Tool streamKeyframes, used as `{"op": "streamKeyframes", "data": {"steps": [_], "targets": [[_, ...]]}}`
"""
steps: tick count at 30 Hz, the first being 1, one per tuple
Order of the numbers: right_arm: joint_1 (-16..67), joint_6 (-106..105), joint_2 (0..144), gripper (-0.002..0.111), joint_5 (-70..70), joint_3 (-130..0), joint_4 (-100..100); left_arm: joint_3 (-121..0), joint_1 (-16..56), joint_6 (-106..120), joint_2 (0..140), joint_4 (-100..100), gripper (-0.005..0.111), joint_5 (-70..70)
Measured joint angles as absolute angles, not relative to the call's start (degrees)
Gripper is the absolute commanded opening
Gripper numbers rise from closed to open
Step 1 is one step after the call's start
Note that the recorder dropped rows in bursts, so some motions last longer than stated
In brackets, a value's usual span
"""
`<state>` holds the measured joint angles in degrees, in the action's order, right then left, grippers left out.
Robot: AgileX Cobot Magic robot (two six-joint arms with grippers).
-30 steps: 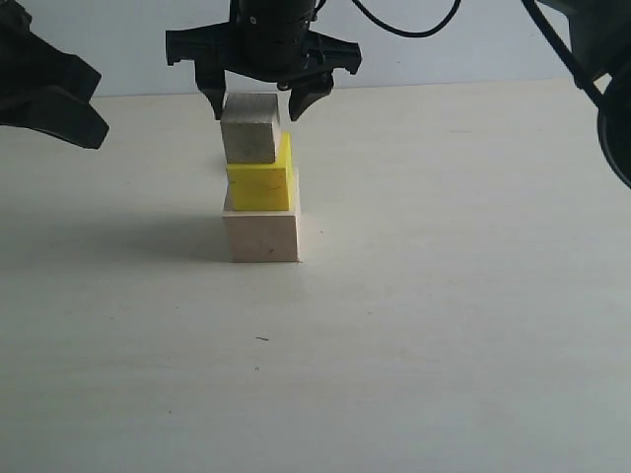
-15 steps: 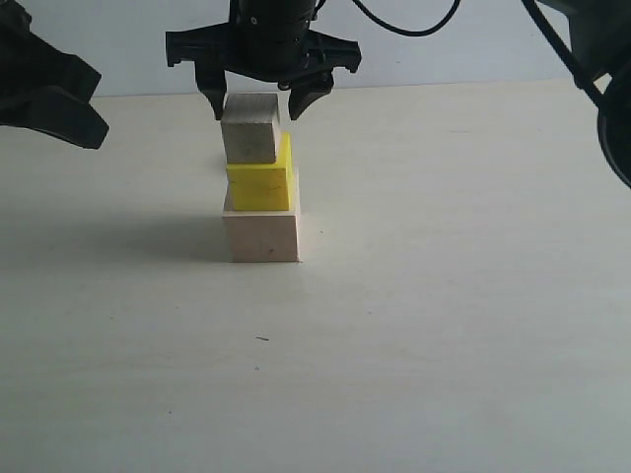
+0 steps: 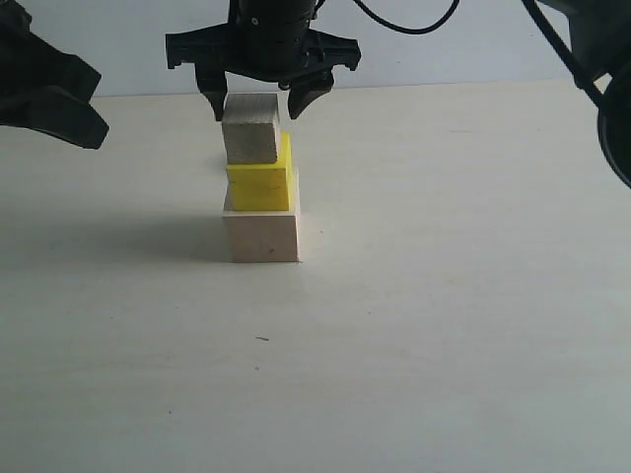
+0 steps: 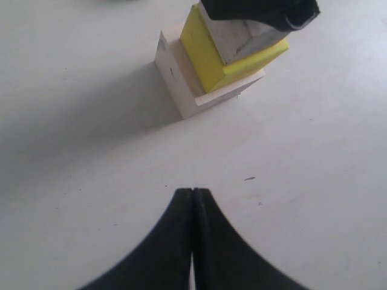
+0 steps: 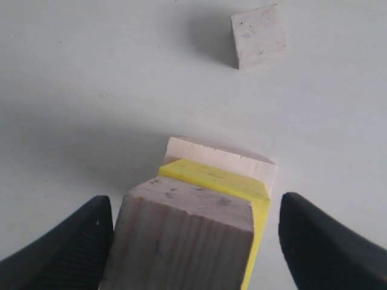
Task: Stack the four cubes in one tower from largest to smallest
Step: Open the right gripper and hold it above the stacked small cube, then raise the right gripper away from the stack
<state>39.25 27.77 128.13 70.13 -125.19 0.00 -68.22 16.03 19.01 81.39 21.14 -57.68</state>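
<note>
My right gripper (image 3: 258, 106) hung over the tower (image 3: 260, 192) with its jaws spread wide to either side of the third cube (image 3: 248, 133), the pale wood block that sat on the yellow cube (image 3: 261, 187), which in turn rested on the largest cube (image 3: 264, 236) at the tower's foot. One finger stood close against that top block and the other stood clear of it. My left gripper (image 4: 192, 196) hovered off to the side of the tower with its jaws pressed together on nothing, and the smallest cube (image 5: 259, 35) lay alone on the table (image 3: 444, 296), well apart from the tower
</note>
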Motion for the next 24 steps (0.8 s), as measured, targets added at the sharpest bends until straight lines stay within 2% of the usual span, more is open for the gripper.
{"op": "streamKeyframes", "data": {"steps": [24], "targets": [[39.25, 27.65, 127.69, 0.072, 70.13, -125.19, 3.88, -68.22, 16.03, 19.01, 81.39, 21.14, 0.000, -57.68]]}}
